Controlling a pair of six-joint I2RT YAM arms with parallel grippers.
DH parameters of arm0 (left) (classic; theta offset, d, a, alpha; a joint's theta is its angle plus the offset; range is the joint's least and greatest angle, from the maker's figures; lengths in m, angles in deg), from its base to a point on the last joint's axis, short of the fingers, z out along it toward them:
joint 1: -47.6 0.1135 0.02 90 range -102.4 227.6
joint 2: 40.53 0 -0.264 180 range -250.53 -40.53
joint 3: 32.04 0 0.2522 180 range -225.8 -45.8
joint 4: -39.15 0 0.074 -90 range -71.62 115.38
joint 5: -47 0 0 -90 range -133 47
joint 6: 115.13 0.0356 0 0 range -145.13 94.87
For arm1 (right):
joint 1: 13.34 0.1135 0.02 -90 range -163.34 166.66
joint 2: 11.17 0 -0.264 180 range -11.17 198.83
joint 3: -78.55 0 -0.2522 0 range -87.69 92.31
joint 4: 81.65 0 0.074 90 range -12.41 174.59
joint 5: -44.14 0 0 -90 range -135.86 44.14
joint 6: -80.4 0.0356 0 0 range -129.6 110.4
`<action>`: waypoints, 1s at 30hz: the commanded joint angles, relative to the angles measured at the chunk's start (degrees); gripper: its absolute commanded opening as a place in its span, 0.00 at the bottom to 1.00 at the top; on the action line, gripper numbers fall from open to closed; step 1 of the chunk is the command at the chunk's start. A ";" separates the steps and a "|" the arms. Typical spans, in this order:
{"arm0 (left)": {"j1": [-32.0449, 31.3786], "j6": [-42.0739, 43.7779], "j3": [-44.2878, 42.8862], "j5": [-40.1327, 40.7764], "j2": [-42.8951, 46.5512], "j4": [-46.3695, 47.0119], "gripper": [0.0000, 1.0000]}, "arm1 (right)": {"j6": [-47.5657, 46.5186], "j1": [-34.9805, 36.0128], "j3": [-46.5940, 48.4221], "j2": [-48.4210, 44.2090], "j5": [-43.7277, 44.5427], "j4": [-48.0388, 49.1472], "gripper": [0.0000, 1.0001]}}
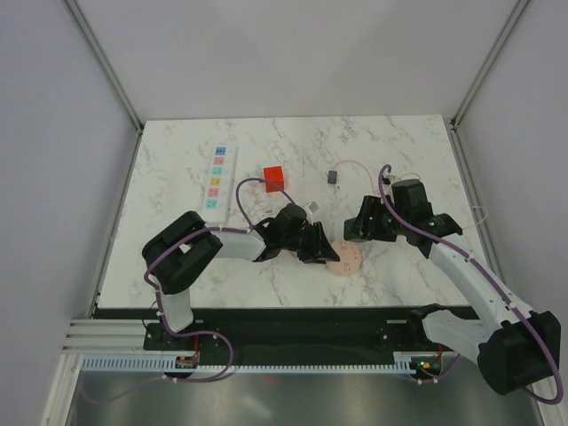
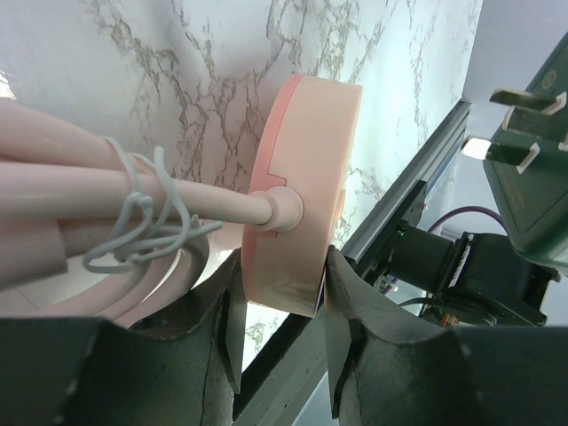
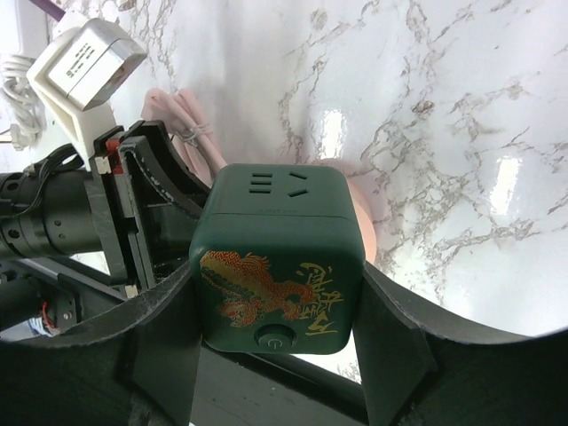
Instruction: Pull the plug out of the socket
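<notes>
- Toward the far left of the table (image 1: 399, 151) a white strip lies flat with its row of coloured squares facing up. From above I can see nothing lying on any of them.
- Just to its right sits a red cube resting on the table by itself, with bare marble between it and the strip. Neither arm touches it.
- Judged from the wrist views, the pull itself looks done: the plug and socket are apart, and nothing of that pair seems left to separate.
- Nearer the arms, the left one holds the socket and the right one the plug. The left end effector (image 2: 282, 275) pinches a pink disc (image 2: 306, 177) between its fingers, and a pink cable (image 2: 133, 191) runs out of the disc.
- The right end effector (image 3: 277, 284) is clamped on a dark green cube (image 3: 280, 257), with a finger pressed to each of two opposite sides.
- In the left wrist view the cube's prongs (image 2: 497, 153) stand bare in the air, off to one side of the disc and not touching it. That pair looks separated.
- What remains, as I read it, is little more than setting down what is held and letting go. I cannot tell whether the green plug is meant to end up anywhere else.
</notes>
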 commanded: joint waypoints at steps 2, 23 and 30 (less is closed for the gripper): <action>0.21 5.02 1.68 3.94 -1.54 -7.62 0.02 | -0.13 -0.09 3.74 1.40 3.02 4.55 0.00; 0.21 5.99 3.79 1.65 3.21 -6.03 0.02 | -4.44 -0.18 27.30 37.09 12.35 18.09 0.17; 0.12 6.34 3.88 1.74 3.30 -6.03 0.02 | -3.38 -0.18 26.08 40.87 8.13 19.67 0.29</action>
